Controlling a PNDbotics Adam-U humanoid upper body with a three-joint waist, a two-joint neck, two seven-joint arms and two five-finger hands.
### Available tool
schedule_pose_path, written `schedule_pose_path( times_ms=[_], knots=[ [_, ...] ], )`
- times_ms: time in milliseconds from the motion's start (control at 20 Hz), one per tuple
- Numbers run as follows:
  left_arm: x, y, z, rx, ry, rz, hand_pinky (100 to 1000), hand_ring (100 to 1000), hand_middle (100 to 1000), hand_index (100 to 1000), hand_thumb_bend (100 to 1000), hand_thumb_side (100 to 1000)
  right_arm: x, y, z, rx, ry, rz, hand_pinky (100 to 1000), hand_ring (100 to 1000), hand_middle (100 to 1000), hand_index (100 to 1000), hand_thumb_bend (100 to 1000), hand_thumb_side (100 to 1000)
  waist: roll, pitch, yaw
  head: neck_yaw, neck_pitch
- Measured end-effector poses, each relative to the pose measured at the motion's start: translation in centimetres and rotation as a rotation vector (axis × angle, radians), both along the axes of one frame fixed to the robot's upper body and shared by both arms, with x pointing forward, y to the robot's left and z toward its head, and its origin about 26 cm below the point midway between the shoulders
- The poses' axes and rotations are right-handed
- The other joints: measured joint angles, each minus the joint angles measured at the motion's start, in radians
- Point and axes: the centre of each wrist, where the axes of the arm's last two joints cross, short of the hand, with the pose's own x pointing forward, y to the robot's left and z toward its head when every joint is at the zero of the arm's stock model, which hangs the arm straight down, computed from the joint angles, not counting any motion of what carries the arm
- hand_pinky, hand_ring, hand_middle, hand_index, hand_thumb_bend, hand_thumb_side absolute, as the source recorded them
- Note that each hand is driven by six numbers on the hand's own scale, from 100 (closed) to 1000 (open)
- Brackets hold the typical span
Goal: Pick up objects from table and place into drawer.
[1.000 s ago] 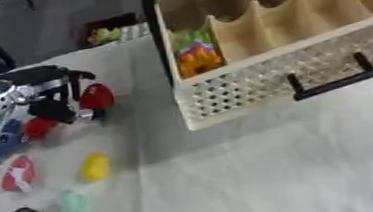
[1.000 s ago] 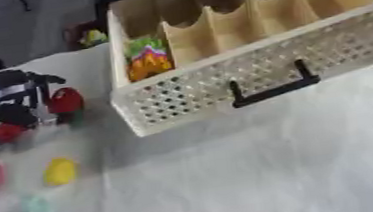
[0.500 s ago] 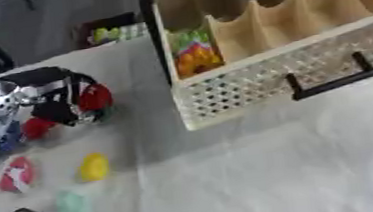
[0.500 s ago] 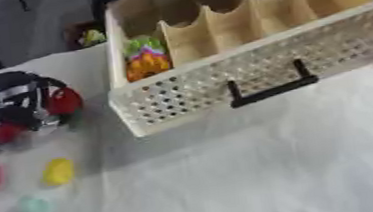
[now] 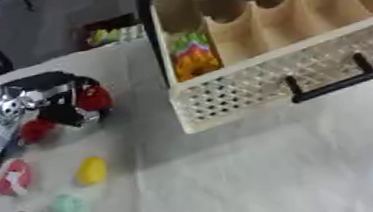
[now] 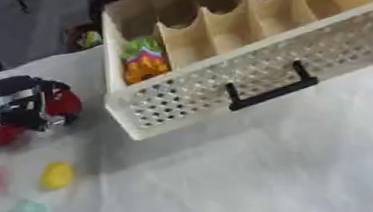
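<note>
Left eye view: left hand curled round red object

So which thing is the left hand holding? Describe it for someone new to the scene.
Left of the drawer, the left hand hangs over a cluster of small things. Its fingers curl round a red piece, still on the table; another red piece lies below.
</note>
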Motion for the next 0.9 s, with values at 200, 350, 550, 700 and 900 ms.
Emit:
schedule_pose_path(
  times_ms=[200,350,550,700,900],
  knots=[
    [0.05,0.1,-0.08,0.009,-0.002,0.012,308,465,504,894,318,665,0.0,-0.01,0.0,0.007,-0.003,0.0,529,292,282,501,100,856,0.0,0.0,0.0,0.0,0.0],
    [0.11,0.2,-0.18,0.011,0.0,0.016,273,443,487,839,206,579,-0.03,-0.09,0.07,0.016,-0.007,-0.002,527,292,283,499,100,855,0.0,0.001,-0.003,0.002,0.0],
    [0.17,0.0,-0.3,0.005,-0.004,0.009,238,422,485,798,132,495,0.0,-0.06,-0.02,0.032,-0.007,0.002,526,293,284,496,100,854,0.0,0.001,-0.006,0.005,0.0],
    [0.17,0.0,-0.3,-0.001,-0.012,0.007,213,407,474,769,100,442,0.01,-0.06,-0.03,0.037,-0.007,0.002,526,293,284,494,100,855,0.001,0.001,-0.008,0.006,0.0],
    [0.18,0.0,-0.32,-0.023,-0.027,0.011,189,393,466,723,100,405,-0.01,-0.2,-0.16,0.047,-0.005,-0.004,526,294,285,491,100,853,0.001,0.001,-0.009,0.008,-0.001]
  ],
)
